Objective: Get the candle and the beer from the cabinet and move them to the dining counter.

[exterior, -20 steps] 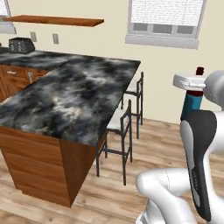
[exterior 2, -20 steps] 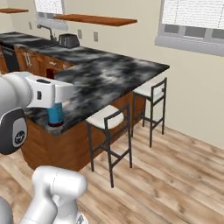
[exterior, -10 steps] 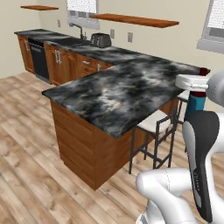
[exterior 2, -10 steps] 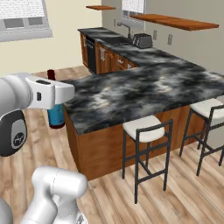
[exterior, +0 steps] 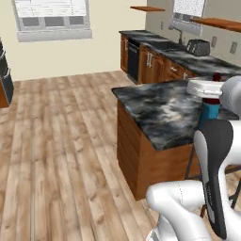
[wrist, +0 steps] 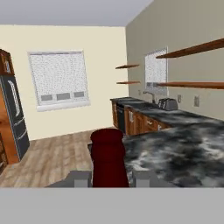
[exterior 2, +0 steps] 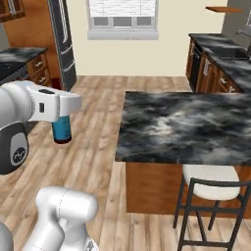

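One beer (exterior 2: 62, 128) sits clenched in the tool (wrist: 109, 178), and the bench (exterior 2: 186, 127) has swung closer ahead.

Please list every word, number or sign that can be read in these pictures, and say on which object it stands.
No readable text anywhere.
The beer, held in the gripper: its blue label shows no legible words.
The toaster: no marking can be made out.

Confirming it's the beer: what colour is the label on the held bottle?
Blue, on the dark glass beer bottle; clearest in the right base view.
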Controlling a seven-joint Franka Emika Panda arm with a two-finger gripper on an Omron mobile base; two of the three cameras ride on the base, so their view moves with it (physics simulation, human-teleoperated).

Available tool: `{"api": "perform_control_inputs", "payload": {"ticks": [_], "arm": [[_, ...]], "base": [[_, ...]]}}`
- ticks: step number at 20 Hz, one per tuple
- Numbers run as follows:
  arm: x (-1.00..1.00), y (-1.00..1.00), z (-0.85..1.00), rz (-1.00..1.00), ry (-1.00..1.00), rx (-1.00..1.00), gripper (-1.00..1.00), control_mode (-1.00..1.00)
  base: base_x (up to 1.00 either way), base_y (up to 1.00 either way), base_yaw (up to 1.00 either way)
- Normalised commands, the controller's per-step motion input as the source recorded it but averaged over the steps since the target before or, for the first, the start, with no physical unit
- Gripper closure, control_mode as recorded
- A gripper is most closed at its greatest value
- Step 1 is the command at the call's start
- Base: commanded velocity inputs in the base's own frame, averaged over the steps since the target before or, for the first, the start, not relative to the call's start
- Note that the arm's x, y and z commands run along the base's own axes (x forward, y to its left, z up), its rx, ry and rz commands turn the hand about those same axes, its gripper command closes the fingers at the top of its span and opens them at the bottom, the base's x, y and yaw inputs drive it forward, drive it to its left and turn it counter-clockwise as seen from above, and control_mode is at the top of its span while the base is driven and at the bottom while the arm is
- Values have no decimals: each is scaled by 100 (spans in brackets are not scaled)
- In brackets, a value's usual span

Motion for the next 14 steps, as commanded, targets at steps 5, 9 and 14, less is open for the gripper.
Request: {"api": "perform_control_inputs", "payload": {"ticks": [5,9,14], "arm": [[0,0,0,0,0,0,100,100],[0,0,0,0,0,0,100,100],[0,0,0,0,0,0,100,100]], "base": [[20,-74,67],[17,-91,51],[0,-73,0]]}}
